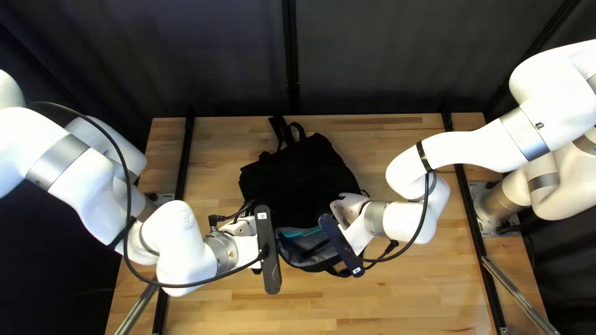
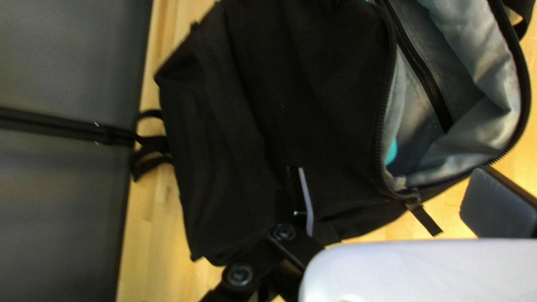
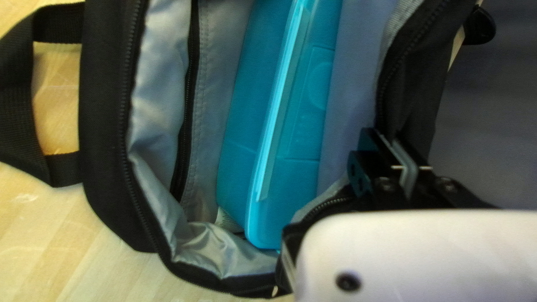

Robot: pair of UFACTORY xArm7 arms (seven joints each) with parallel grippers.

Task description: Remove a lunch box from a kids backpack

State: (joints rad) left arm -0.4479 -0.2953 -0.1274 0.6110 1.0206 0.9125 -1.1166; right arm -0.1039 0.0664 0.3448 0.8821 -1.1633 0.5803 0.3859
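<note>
The black backpack (image 1: 298,180) lies on the table, its grey-lined opening toward the near edge. Inside, upright against the lining, is a teal lunch box (image 3: 296,117); a sliver of the lunch box (image 1: 301,233) shows in the top left view. My left gripper (image 1: 247,228) is at the opening's left side; in its wrist view the left gripper (image 2: 386,200) is open above the backpack (image 2: 268,112), nothing held. My right gripper (image 1: 351,214) is at the opening's right side; in its wrist view the right gripper (image 3: 389,162) is shut on the backpack's zippered edge (image 3: 391,72).
The wooden table (image 1: 397,298) extends around the backpack. Shoulder straps (image 1: 287,131) reach toward the far edge and the dark curtain (image 1: 230,56). Both wrists stand close together over the opening. A loose strap loop (image 3: 19,112) lies outside the bag.
</note>
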